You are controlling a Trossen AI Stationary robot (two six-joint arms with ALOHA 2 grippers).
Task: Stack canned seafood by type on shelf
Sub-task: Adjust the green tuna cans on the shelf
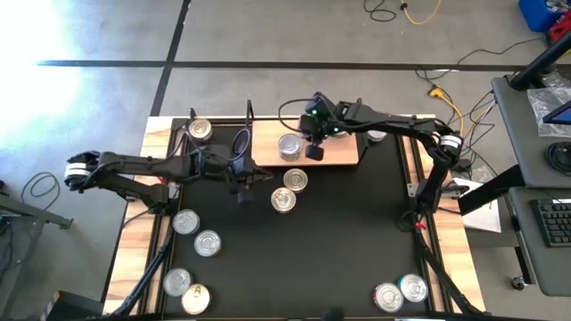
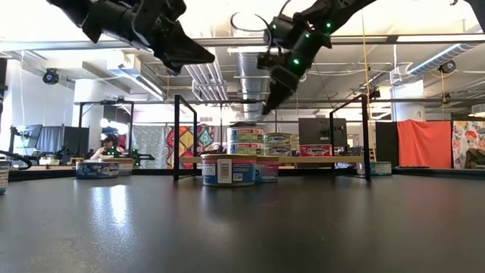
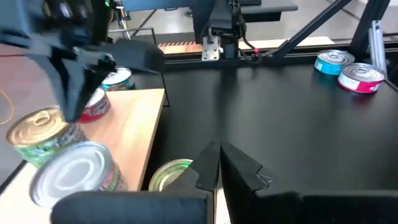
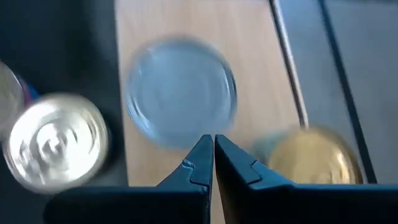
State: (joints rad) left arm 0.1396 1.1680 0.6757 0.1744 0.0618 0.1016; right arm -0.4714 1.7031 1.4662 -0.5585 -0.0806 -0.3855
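The light-wood shelf (image 1: 335,150) stands at the table's far middle, with a stack of tins (image 1: 290,145) on its left half. In the low view the stack (image 2: 246,138) shows beside lower tins (image 2: 282,140). My right gripper (image 1: 314,152) is shut and empty, up in the air just right of the stack; its wrist view shows the stack's silver lid (image 4: 180,90) and a gold-lidded tin (image 4: 314,163) below. My left gripper (image 1: 243,192) is shut and empty, raised above the table near the shelf's left front corner, by two silver tins (image 1: 295,180) (image 1: 283,200).
Several tins stand at the table's near left (image 1: 186,222) (image 1: 207,242) (image 1: 177,282), and two at the near right (image 1: 387,297) (image 1: 413,287). A gold-lidded tin (image 1: 200,130) stands at the far left, left of the shelf's black wire posts (image 1: 249,116). A person sits far back in the room (image 2: 108,145).
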